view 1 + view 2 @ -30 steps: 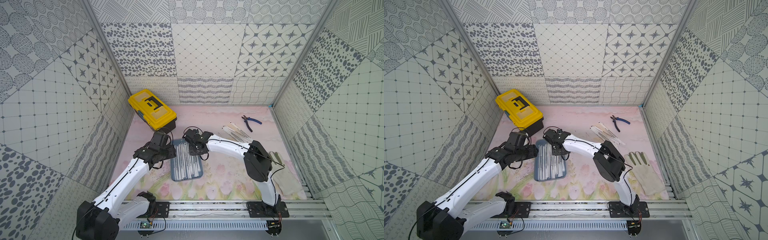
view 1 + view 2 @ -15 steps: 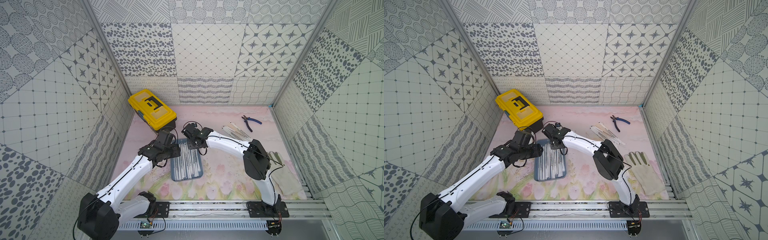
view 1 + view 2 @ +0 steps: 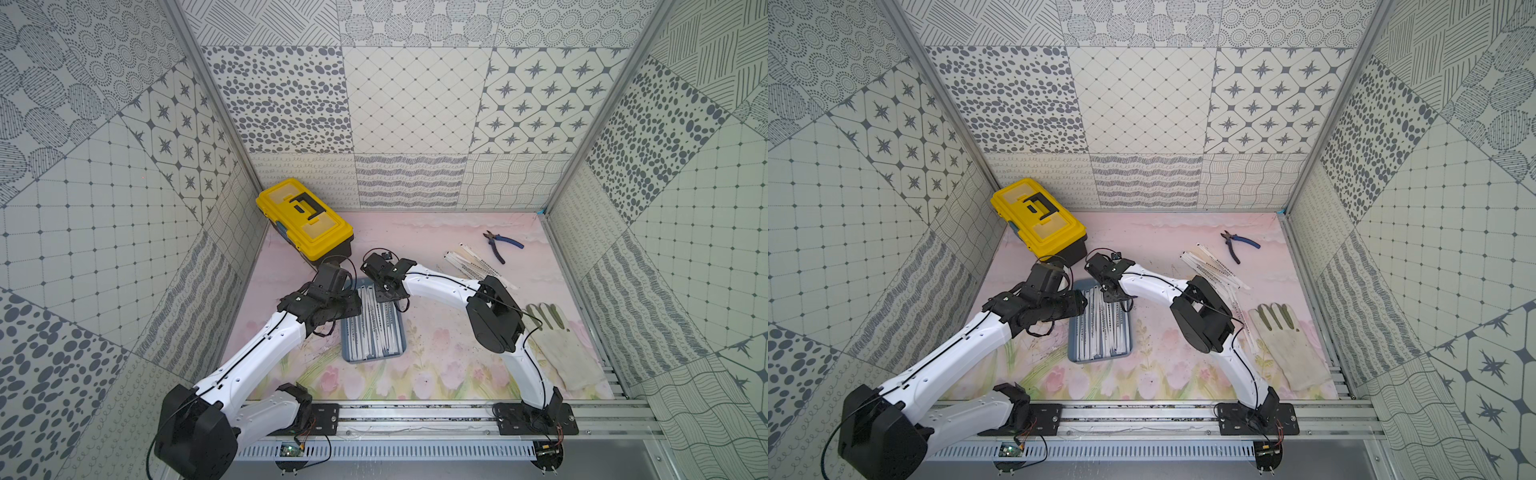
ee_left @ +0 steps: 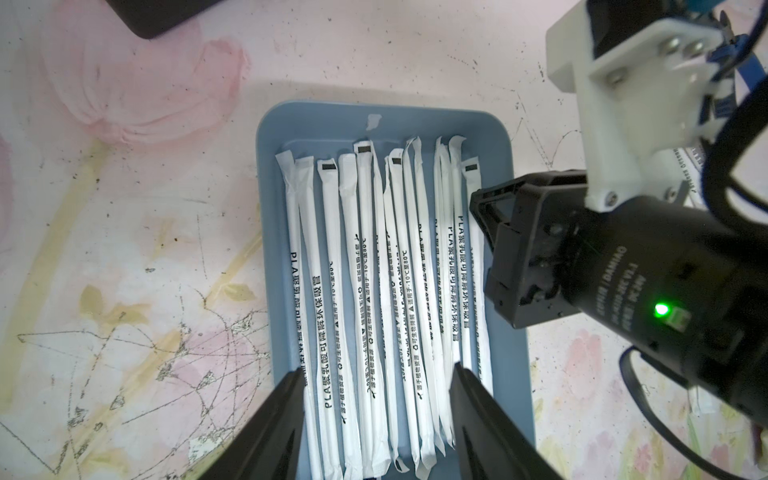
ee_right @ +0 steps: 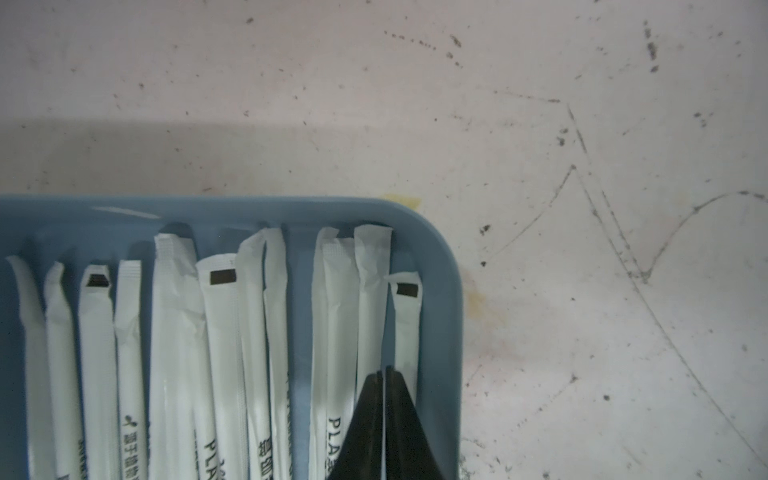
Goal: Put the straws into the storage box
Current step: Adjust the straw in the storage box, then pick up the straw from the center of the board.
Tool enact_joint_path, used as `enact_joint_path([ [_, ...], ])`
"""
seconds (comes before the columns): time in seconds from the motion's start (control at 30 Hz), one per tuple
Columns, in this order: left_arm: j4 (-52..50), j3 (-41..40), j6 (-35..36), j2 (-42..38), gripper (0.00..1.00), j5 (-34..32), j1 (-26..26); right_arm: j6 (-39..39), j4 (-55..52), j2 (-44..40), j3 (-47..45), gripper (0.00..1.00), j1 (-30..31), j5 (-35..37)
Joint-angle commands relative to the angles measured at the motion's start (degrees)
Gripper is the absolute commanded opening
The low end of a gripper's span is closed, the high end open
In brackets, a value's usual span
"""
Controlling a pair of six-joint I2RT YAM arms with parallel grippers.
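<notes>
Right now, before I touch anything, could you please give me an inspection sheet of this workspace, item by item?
Surface: pink floral mat, scratched and stained.
Job's things: storage box holds many wrapped straws side by side; loose straws lie on the mat outside it.
Clutter: yellow toolbox, lid closed; pliers beside the loose straws; glove on the mat's right side.
Grippers: left gripper open above the box; right gripper shut, its tip over the straws near a box corner.
Cables: black cables hang in loose loops; no snag seen.
Surroundings: patterned wall panels; metal rail in front.

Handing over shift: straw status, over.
Left gripper open over storage box; right gripper shut near its rim. Most straws boxed; loose straws on mat. Pliers lie beside those.
</notes>
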Motion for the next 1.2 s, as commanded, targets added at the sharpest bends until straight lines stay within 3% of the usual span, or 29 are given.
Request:
enact_joint_path([
  [0.0, 1.68, 0.05, -0.09, 0.09, 0.60, 1.01, -0.08, 0.69, 0.96, -1.53, 0.52, 0.09, 0.07, -0.41],
  [0.2, 1.51, 0.92, -0.11, 0.08, 0.60, 1.07, -0.21, 1.25, 1.13, -6.66, -0.22, 0.10, -0.09, -2.61],
  [0.3, 0.03, 2.44, 1.10, 0.19, 0.60, -1.43, -2.31, 1.95, 2.01, -13.73, -7.61, 0.13, -1.06, -3.37],
  [0.4, -1.34, 4.33, 2.38, 1.30, 0.60, -4.36, -6.85, 2.03, 2.42, -24.15, -20.99, 0.23, -4.34, -3.26],
  [0.57, -0.17, 7.23, 1.22, 6.78, 0.60, -6.91, -18.66, -2.13, -4.44, -38.67, -39.52, 0.40, -14.89, -4.33],
  [0.7, 3.09, 9.76, -1.04, 13.39, 0.60, -6.16, -26.36, -5.82, -7.51, -44.35, -48.80, 0.44, -23.05, -3.36],
  [0.87, 4.13, 13.05, -1.49, 19.15, 0.61, -5.63, -30.24, -8.19, -4.08, -45.81, -54.48, 0.42, -28.83, -4.44],
  [1.17, 2.99, 12.02, 0.66, 17.79, 0.61, -7.53, -27.67, -8.68, 1.76, -37.32, -56.20, 0.34, -30.70, -7.93],
])
